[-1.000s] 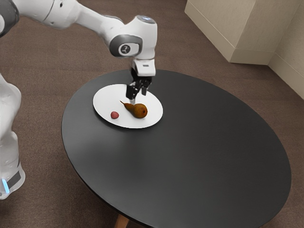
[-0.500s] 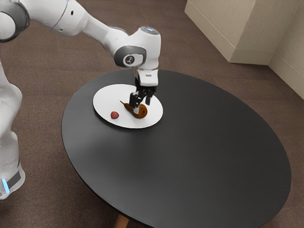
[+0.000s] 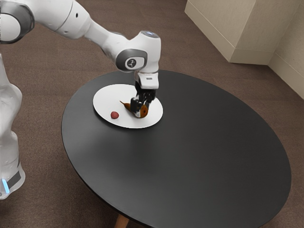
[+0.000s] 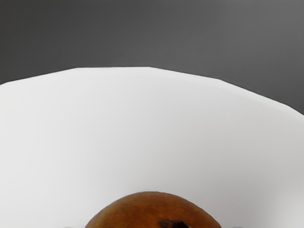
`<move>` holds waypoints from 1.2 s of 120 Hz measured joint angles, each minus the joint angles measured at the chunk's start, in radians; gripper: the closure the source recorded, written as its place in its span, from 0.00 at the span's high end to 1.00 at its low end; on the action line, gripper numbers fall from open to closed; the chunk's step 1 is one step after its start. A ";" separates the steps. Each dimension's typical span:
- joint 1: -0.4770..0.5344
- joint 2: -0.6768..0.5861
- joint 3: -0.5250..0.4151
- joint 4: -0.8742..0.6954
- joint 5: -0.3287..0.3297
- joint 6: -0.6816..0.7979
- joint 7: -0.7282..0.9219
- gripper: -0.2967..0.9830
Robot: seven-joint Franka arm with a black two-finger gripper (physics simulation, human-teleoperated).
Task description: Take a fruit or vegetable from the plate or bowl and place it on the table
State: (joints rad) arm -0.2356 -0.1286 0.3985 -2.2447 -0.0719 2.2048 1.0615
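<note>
From where I stand, this is the grasping step: the claw (image 3: 141,109) is right down at the thick end of the pear (image 3: 144,113), which lies on its side on the white plate (image 3: 103,102). I can't tell whether the claw is spread around the fruit or already pinching it; its own dark parts hide too much. The pear's thin neck points toward the exterior view's left, and a small red fruit (image 3: 114,115) sits apart from it on the same plate. Next, I'd say, the claw needs a firm hold on that round body, then a straight lift over the rim and a gentle set-down on the dark table (image 3: 190,159). A round skin like that could slip or roll if caught off-centre.

A second ago the claw was up above the pear, leaving nearly all of it visible; now it has dropped and covers much of the middle. The plate and red fruit haven't budged.
</note>
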 joint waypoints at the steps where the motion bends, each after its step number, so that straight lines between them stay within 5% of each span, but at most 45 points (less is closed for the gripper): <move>1: 0.001 0.001 0.000 0.000 -0.002 0.000 0.000 0.53; 20: 0.005 0.009 0.016 -0.009 -0.047 0.006 0.003 0.43; 48: 0.002 0.011 0.018 0.009 -0.073 0.013 0.001 0.42; 67: 0.003 0.057 -0.038 0.146 -0.078 0.014 -0.002 0.42; 88: 0.010 0.282 -0.180 0.451 -0.127 0.014 -0.011 0.44; 109: -0.013 0.328 -0.197 0.505 -0.164 0.012 -0.022 0.44; 125: -0.045 0.306 -0.188 0.503 -0.167 0.006 -0.022 0.63; 144: -0.055 0.149 -0.181 0.504 -0.206 -0.005 -0.052 0.72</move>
State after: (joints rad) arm -0.2906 0.0201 0.2170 -1.7411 -0.2776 2.1993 1.0091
